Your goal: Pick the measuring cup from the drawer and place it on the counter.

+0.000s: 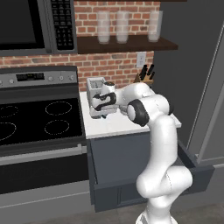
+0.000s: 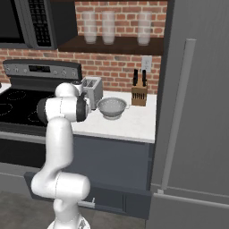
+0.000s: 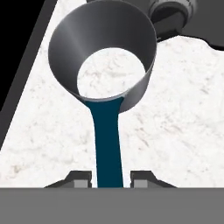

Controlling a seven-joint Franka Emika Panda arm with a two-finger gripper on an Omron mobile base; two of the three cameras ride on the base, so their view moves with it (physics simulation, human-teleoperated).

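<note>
Reaching over the counter [image 1: 113,124], the white arm [image 1: 159,144] rises from the lower right of the left base picture and bends back toward the toaster [image 1: 97,101] at the centre of that frame, where the gripper [image 1: 101,105] sits low in front of it. From the hand camera the measuring cup [image 3: 105,65] takes up the upper middle of the frame: a grey round bowl, seen from above, with speckled white stone showing through its open bottom, and a teal handle [image 3: 108,144] running straight down to the bottom edge. The two dark fingertips [image 3: 80,179] stand at narrow spacing on either side of that handle, very near it; whether they press on it cannot be told, since a thin strip of stone shows on each side. The cup is over the white worktop, not in the drawer [image 1: 192,168], which stands pulled out, dark grey, at the lower right of the left base picture below the counter edge. In the right base picture a steel colander [image 2: 112,108] sits at the centre of the counter, with a knife block [image 2: 139,93] just right of it against the brick wall and the black stovetop [image 2: 15,107] at the left edge.
</note>
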